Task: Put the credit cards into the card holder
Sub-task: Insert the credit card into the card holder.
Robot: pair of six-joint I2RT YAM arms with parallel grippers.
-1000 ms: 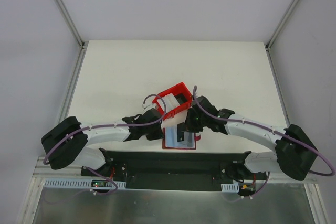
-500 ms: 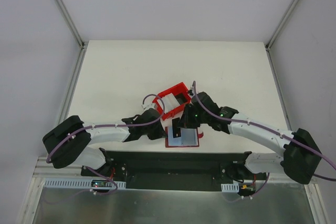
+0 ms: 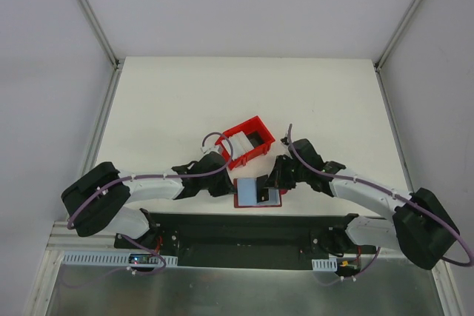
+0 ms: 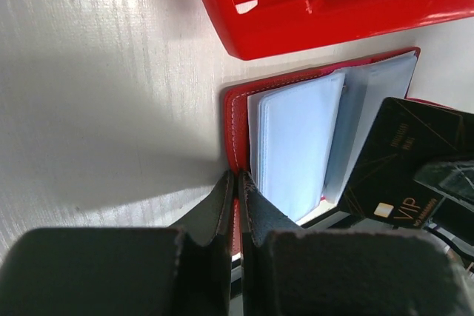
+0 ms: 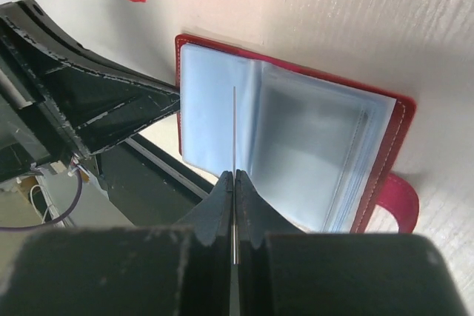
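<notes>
The card holder (image 3: 257, 193), a red wallet, lies open near the table's front edge, its pale blue-grey pockets (image 4: 296, 146) facing up. My left gripper (image 4: 238, 177) is shut on the wallet's red left cover edge (image 4: 235, 135); it also shows in the top view (image 3: 224, 187). My right gripper (image 5: 234, 175) is shut on a dark credit card, seen edge-on (image 5: 234, 127) over the pockets. The card's black face with gold "VIP" print shows in the left wrist view (image 4: 404, 160). The wallet's closing tab (image 5: 400, 203) sticks out on the right.
A red open-topped plastic bin (image 3: 249, 140) stands just behind the wallet, with whitish pieces (image 3: 235, 144) in its left part. Its wall fills the top of the left wrist view (image 4: 333, 1). The dark base rail (image 3: 244, 227) runs along the table's near edge.
My right gripper has shifted a little to the right, keeping the dark card over the open pockets. The left gripper has kept its hold on the cover.
</notes>
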